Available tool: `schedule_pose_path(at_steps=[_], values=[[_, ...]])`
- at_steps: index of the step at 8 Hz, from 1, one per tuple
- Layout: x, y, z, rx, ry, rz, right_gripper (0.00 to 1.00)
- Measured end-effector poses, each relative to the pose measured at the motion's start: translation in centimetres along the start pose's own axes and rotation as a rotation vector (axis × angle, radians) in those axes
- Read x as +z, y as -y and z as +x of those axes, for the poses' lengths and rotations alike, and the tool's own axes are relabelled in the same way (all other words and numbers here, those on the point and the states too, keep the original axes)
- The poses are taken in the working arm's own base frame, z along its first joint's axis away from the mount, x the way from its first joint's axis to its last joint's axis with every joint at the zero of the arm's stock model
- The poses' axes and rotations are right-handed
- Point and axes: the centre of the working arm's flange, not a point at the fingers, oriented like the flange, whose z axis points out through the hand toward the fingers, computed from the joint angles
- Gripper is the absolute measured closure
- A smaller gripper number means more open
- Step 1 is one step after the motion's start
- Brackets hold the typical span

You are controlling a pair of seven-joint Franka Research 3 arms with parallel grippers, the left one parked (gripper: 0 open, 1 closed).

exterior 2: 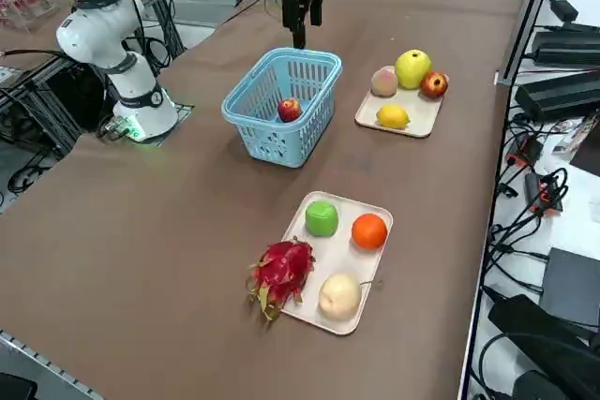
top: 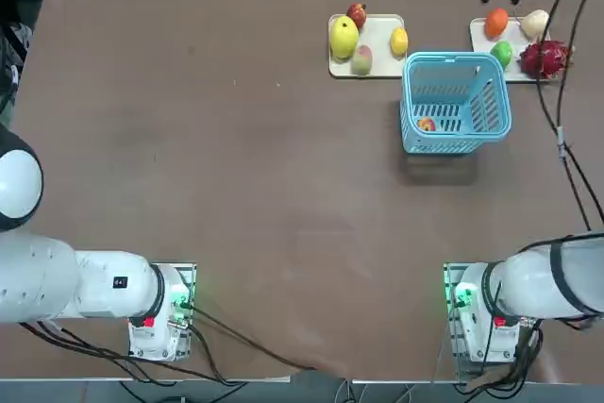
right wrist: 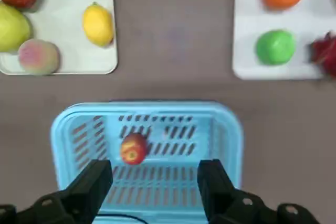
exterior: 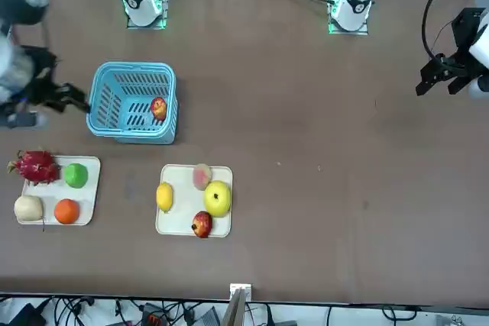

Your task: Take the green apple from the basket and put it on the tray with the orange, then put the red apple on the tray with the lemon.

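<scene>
Brown table (top: 236, 186), cables along its far edge. Going left to right from overhead: the tray (top: 377, 68) with the lemon (top: 399, 41), then the blue basket (top: 456, 101) with only the red apple (top: 427, 125) in it, then the tray (top: 483, 42) where the green apple (top: 501, 53) sits by the orange (top: 496, 23). The wrist camera shows what overhead doesn't: the right gripper (right wrist: 155, 182) spread wide and empty, hanging over the basket's rim.

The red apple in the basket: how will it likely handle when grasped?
The red apple looks round and glossy, so it may slip or roll across the basket floor if nudged. It seems rigid. The open right hand hangs above the basket.
</scene>
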Motion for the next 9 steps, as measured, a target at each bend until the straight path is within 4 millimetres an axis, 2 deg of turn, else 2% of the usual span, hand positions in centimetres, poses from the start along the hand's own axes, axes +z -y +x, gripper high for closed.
schedule_pose_path(at_steps=[1, 2, 3, 4, 6, 7, 9], values=[[1.2, 4.1, -1.4, 0.049, 0.014, -0.009, 0.0], [2.9, 7.1, -2.4, 0.095, 0.018, -0.017, 0.0], [5.0, 9.0, -3.1, 0.138, 0.015, -0.022, 0.0], [7.6, 9.7, -3.6, 0.167, 0.01, -0.023, 0.0], [12.6, 8.2, -5.2, 0.191, -0.005, -0.017, 0.0], [14.4, 7.4, -6.3, 0.198, 0.001, -0.019, 0.0], [16.5, 6.8, -7.6, 0.202, 0.012, -0.025, 0.0]])
